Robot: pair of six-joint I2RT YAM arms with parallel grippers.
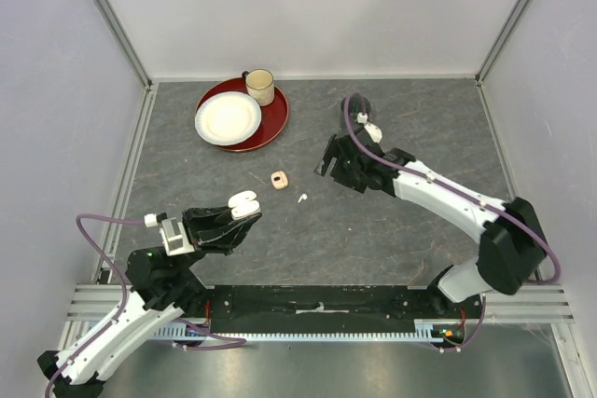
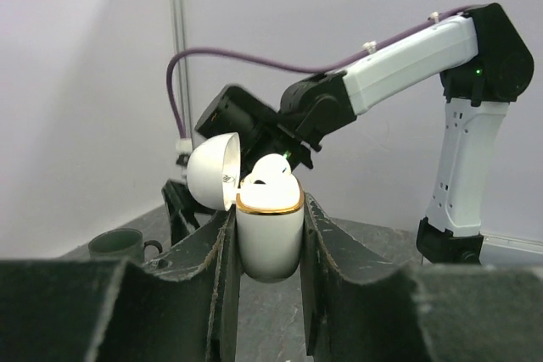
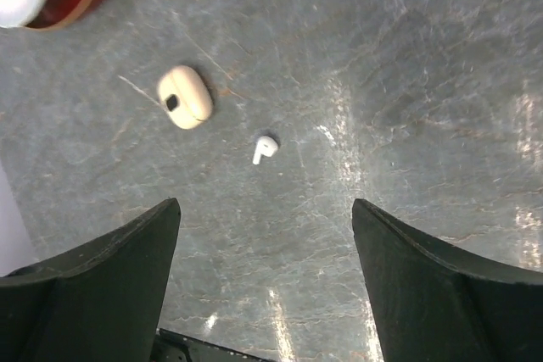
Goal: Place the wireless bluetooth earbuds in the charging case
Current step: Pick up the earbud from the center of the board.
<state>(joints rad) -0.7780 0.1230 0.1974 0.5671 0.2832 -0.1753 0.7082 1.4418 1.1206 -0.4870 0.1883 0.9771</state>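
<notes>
My left gripper [image 1: 239, 216] is shut on a white charging case [image 1: 245, 200] with a gold rim, held above the table at the near left. In the left wrist view the case [image 2: 270, 231] sits upright between the fingers, its lid [image 2: 209, 171] open to the left, with a white earbud [image 2: 271, 167] in it. Another white earbud [image 1: 301, 199] lies loose on the table; it also shows in the right wrist view [image 3: 265, 148]. My right gripper [image 1: 325, 163] [image 3: 265, 205] is open and empty, hovering above and right of it. The peach earbuds are out of view.
A closed peach case [image 1: 278, 178] [image 3: 185, 97] lies just left of the loose earbud. A red tray [image 1: 272, 123] at the back left holds a white plate [image 1: 228, 118] and a cream mug [image 1: 260, 87]. Aluminium rails [image 1: 131, 165] and walls bound the table.
</notes>
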